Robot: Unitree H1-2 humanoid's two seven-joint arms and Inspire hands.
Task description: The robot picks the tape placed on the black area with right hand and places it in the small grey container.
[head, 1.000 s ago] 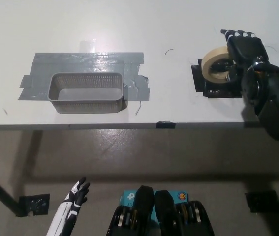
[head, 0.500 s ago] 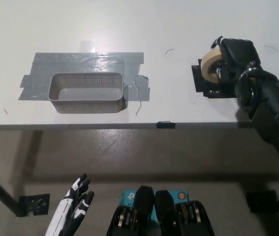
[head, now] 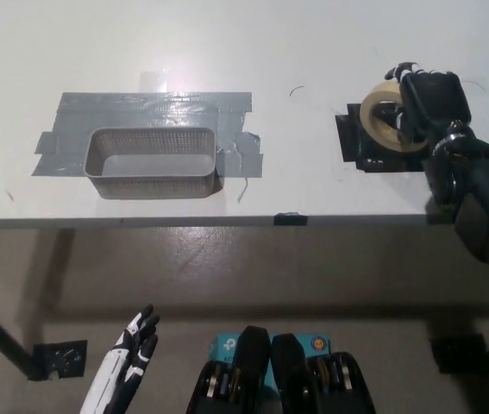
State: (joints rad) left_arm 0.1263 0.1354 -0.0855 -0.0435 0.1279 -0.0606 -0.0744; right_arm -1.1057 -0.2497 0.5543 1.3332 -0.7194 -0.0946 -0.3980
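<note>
The tape (head: 383, 118), a cream roll tilted on edge, sits over the black patch (head: 360, 148) at the desk's (head: 313, 43) right, gripped by the right robot hand (head: 427, 110). The grey mesh container (head: 151, 162) holds nothing. The left robot hand (head: 132, 362) hangs low, fingers apart.

Black right hand (head: 429, 108) at upper right, closed round tape roll (head: 384, 118), roll tilted on edge over black patch (head: 356, 148). Grey mesh container (head: 152, 162) at centre left on grey tape patch (head: 141, 116), well apart. White left hand (head: 132, 362) at lower left, fingers spread.
</note>
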